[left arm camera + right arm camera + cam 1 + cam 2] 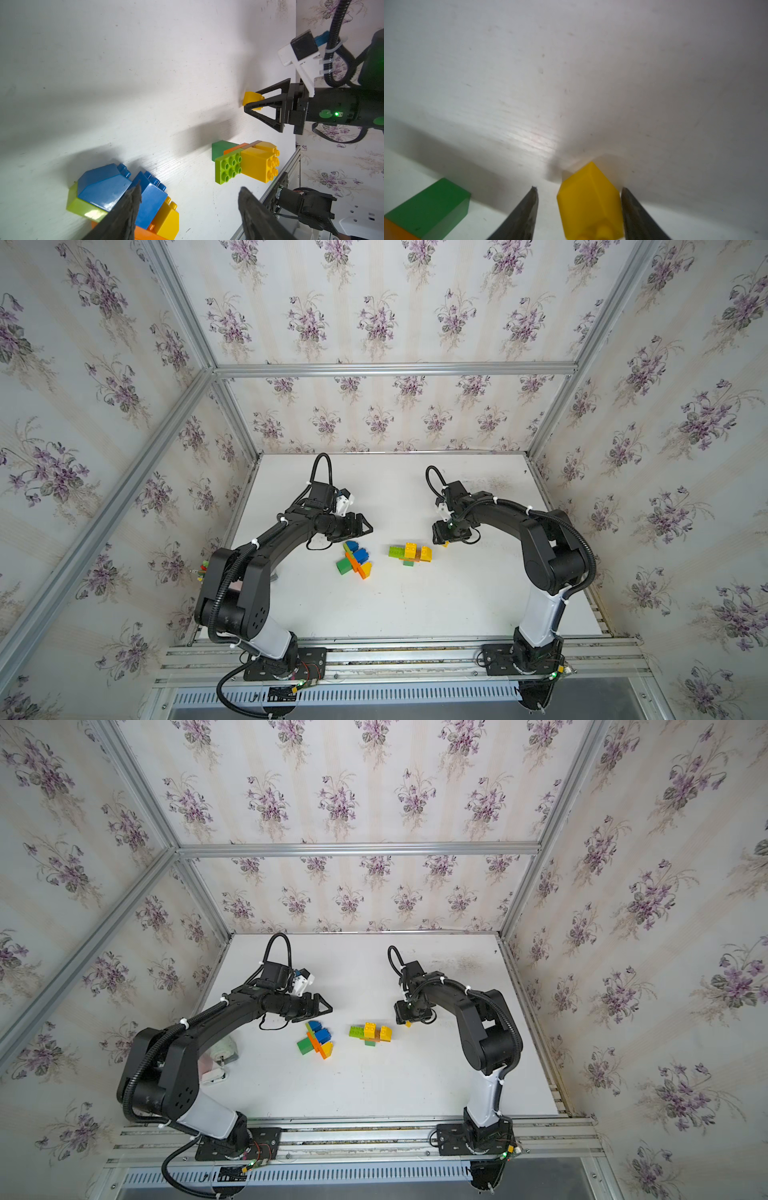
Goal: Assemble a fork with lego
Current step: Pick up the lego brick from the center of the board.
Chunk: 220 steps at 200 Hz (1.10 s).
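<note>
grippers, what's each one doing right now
left gripper: open, empty.
right gripper: open, straddling the small yellow brick, gap on one side, not clamped yet.

Lego pile (pixel 356 559) lies left of lego stack (pixel 410 552).

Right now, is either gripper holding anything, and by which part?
Nothing held: right gripper straddles the yellow brick, gap at one side; left gripper open, empty.
</note>
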Available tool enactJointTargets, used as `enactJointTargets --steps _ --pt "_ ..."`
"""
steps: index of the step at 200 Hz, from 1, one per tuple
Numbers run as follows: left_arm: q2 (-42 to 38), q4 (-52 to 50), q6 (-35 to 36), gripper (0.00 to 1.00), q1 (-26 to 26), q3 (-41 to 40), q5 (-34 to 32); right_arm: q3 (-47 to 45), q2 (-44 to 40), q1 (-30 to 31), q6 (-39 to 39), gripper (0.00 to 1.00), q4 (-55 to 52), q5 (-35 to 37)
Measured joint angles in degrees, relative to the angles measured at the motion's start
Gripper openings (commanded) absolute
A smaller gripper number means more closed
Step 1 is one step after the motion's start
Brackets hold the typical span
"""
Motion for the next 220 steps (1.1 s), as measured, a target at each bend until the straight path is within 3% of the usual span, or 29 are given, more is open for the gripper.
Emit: enactJointTargets --steps 60,119,154,220 --pt "-1.0 0.2 0.0 0.76 0.0 -1.1 1.0 -2.4 -3.1 1.2 1.0 0.61 0.0 2.7" --pt "-1.0 0.1 -1.5 0.76 0.0 -1.7 2.6 1.1 -2.8 1.1 -4.1 0.62 -0.3 6.3" --pt "-0.9 0.1 -2.1 0.76 0.0 -1.7 2.9 2.4 -0.6 1.3 -5.8 0.55 -0.2 4.1" --pt "-0.9 0.1 -2.5 0.76 -0.1 -2.3 3.1 -0.6 -1.6 2.9 -5.5 0.5 -0.6 3.5"
